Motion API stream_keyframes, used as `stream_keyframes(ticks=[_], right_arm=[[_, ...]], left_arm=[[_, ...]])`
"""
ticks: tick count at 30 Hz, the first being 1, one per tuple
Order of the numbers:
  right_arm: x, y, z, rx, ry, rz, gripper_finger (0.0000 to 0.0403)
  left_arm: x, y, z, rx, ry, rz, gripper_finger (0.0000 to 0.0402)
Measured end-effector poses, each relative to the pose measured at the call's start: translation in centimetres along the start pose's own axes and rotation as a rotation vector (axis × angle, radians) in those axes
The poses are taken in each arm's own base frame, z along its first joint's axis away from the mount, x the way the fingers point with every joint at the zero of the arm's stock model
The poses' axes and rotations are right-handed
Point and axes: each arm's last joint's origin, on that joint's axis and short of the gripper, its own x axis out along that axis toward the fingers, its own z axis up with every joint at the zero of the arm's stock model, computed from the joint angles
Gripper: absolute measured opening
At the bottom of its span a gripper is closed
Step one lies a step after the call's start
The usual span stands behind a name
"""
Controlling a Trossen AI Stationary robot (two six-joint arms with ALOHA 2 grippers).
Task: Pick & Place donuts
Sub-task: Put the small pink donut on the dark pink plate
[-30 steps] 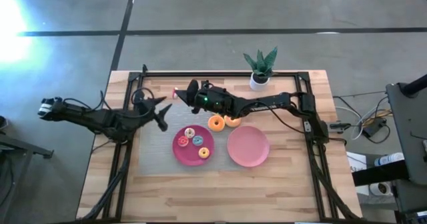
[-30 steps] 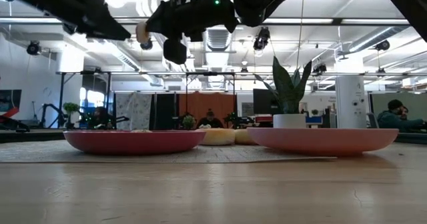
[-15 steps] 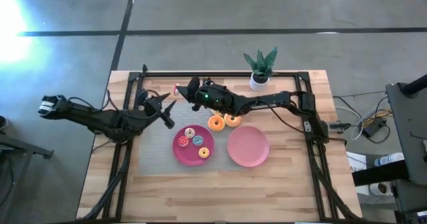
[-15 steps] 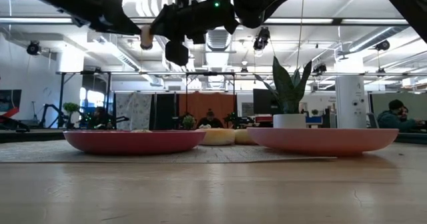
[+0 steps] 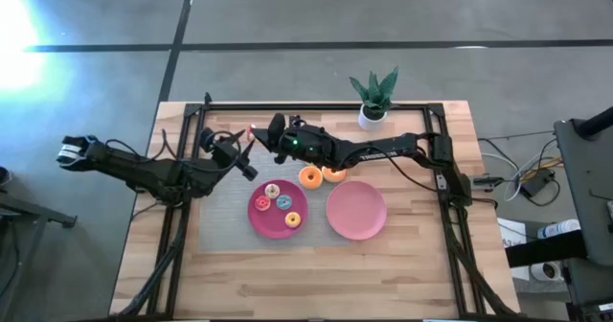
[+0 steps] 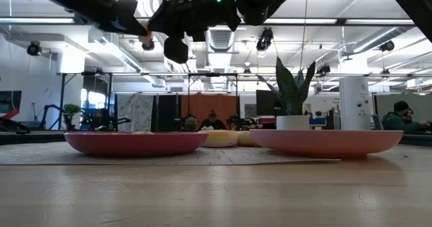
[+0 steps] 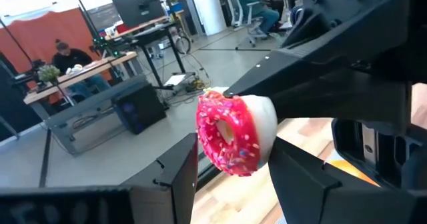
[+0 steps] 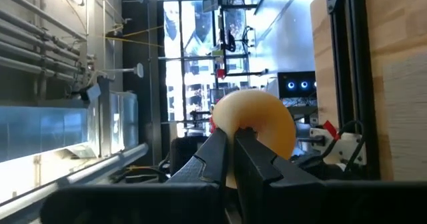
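Observation:
A pink-iced donut (image 7: 230, 134) hangs high over the grey mat's far left part, with my right gripper (image 8: 233, 141) shut on it; in the high view this donut (image 5: 252, 130) is a small pink spot. My left gripper (image 7: 233, 177) is open and level, one finger on either side of that donut; whether they touch it I cannot tell. Several more donuts lie on the magenta plate (image 5: 278, 228). Two orange donuts (image 5: 309, 177) (image 5: 333, 174) rest flat on the mat beside it. The pink plate (image 5: 356, 210) holds nothing. My right gripper pinches the donut's rim (image 8: 248, 125) between its two fingers, at their free ends. The fingers come level from the table's right side. The donut stands on edge, its pink icing facing left, lifted well clear of the mat.
A potted plant (image 5: 373, 97) stands at the far edge, right of centre. A black frame (image 5: 316, 106) borders the work area. The two plates lie side by side on the mat (image 5: 225, 207), with bare wood nearer the front edge.
My left gripper has moved toward the table's right, up to the donut held by my right gripper, rolling a little as it went. Its fingers now stand on either side of the donut. The right gripper and the donut have kept still.

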Motion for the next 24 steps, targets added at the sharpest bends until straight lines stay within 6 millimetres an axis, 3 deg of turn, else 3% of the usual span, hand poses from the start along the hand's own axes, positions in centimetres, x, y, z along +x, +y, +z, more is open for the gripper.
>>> stream_keyframes(ticks=[8,18,24], right_arm=[[-0.02,-0.02,-0.14,0.009,0.006,-0.002,0.0013],[-0.14,-0.27,-0.08,-0.073,0.003,-0.055,0.0016],[-0.58,0.12,-0.03,-0.228,0.037,-0.115,0.0071]], left_arm=[[0.23,-0.46,0.05,0.028,0.008,-0.003,0.0133],[0.21,-0.42,0.19,0.087,0.038,-0.006,0.0008],[0.17,-0.34,-0.23,0.098,0.066,-0.002,0.0005]])
